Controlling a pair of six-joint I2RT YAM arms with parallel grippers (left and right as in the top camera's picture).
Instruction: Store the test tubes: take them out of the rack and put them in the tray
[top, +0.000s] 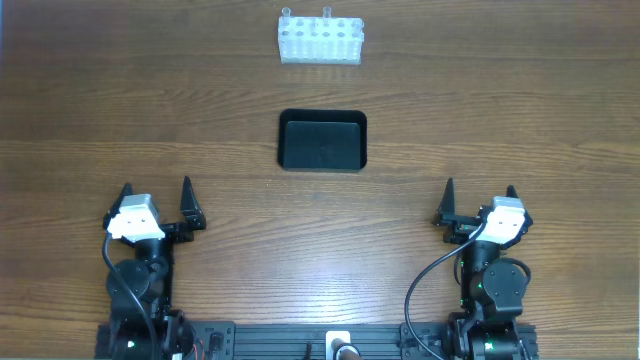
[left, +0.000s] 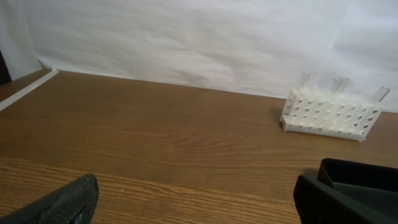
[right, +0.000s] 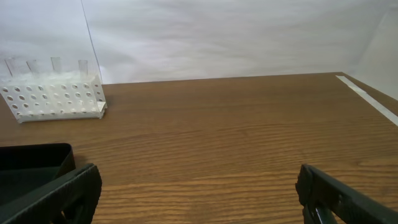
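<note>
Test tubes: a few clear, thin-walled tubes standing upright in the rack, long axis vertical, open mouths up, their rims showing just above the rack's top. Seen from above they read as small pale rings along the rack's far row. The rack is a white block with rows of round holes in its top and in its side wall. Its long axis runs crosswise on the worktop, parallel to the long side of the tray. The rack sits beyond the tray on the side away from the arm bases, roughly in line with it, with a strip of bare wood between the two so they do not touch. The tray is black, shallow and rectangular with rounded corners and a raised rim, lying flat. The worktop is brown with wood grain, and a white backdrop rises behind the rack. The left pincer is on the tray's near side, off to its left and well apart from it. Its fingers are spread wide with nothing between them. The right pincer mirrors it on the tray's near side, off to the right and well apart, also spread wide and gripping nothing. Both pincers point toward the tray's end of the worktop.
</note>
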